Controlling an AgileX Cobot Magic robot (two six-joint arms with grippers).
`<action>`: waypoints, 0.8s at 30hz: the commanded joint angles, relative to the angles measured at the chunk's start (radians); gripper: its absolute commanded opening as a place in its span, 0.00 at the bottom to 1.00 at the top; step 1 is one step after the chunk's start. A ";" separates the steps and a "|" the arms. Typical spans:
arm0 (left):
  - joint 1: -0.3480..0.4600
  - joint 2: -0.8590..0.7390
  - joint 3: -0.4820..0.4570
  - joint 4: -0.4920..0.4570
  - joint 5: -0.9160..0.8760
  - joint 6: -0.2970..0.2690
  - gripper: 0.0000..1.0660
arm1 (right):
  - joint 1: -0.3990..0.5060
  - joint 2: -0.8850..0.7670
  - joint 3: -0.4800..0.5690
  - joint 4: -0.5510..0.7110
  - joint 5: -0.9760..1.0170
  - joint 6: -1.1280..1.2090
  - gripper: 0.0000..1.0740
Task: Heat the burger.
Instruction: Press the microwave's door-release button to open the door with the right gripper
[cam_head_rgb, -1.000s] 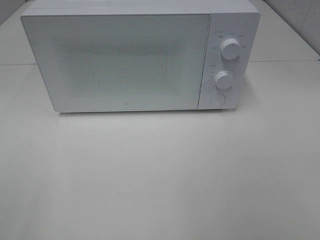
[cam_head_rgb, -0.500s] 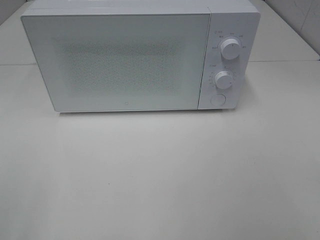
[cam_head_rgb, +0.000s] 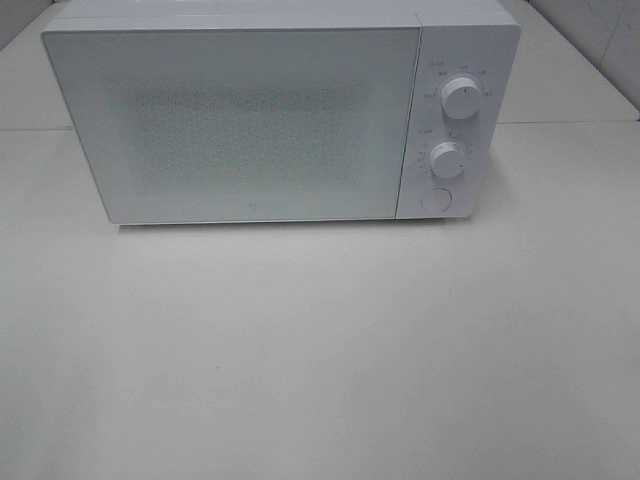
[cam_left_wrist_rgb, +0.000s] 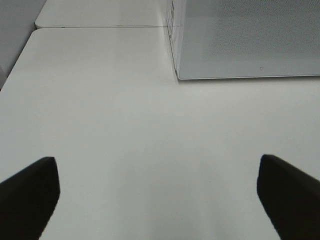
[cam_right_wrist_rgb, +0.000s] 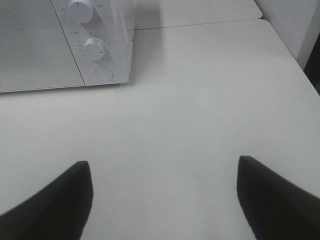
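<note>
- Two white tabletops (cam_head_rgb: 320, 350) meet along a thin seam (cam_head_rgb: 560, 124) that runs across the scene level with the microwave's body; the surface is matte, pale and evenly lit
- One white microwave (cam_head_rgb: 240, 120) stands at the back of the table with its door (cam_head_rgb: 230, 125) shut flat; the speckled window in the door is too frosted to see through
- On the panel to the right of the door sit an upper knob (cam_head_rgb: 461, 98), a lower knob (cam_head_rgb: 448, 160) and, below them, a round button (cam_head_rgb: 435, 199)
- A pale tiled wall (cam_head_rgb: 610, 40) shows at the far right corner of the high view, and a grey surface (cam_head_rgb: 15, 20) at the far left corner
- The left gripper (cam_left_wrist_rgb: 157, 170) hangs over the table in front of the microwave's left front corner, well apart from it; its dark fingers (cam_left_wrist_rgb: 30, 195) stand wide apart with only tabletop between them
- The right gripper (cam_right_wrist_rgb: 162, 165) hangs over the table on the control-panel side, also well apart from the microwave; its fingers (cam_right_wrist_rgb: 270, 195) are spread and grip nothing
- The burger shows in none of the three views, so where it lies relative to either gripper cannot be told
</note>
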 joint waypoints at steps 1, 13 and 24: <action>0.002 -0.018 0.001 -0.002 -0.013 -0.005 0.98 | -0.003 -0.031 0.003 0.008 -0.009 -0.022 0.71; 0.002 -0.018 0.001 -0.002 -0.013 -0.005 0.98 | -0.003 -0.031 0.003 0.011 -0.009 -0.026 0.94; 0.002 -0.018 0.001 -0.002 -0.013 -0.005 0.98 | -0.003 -0.031 0.003 0.007 -0.010 -0.015 0.91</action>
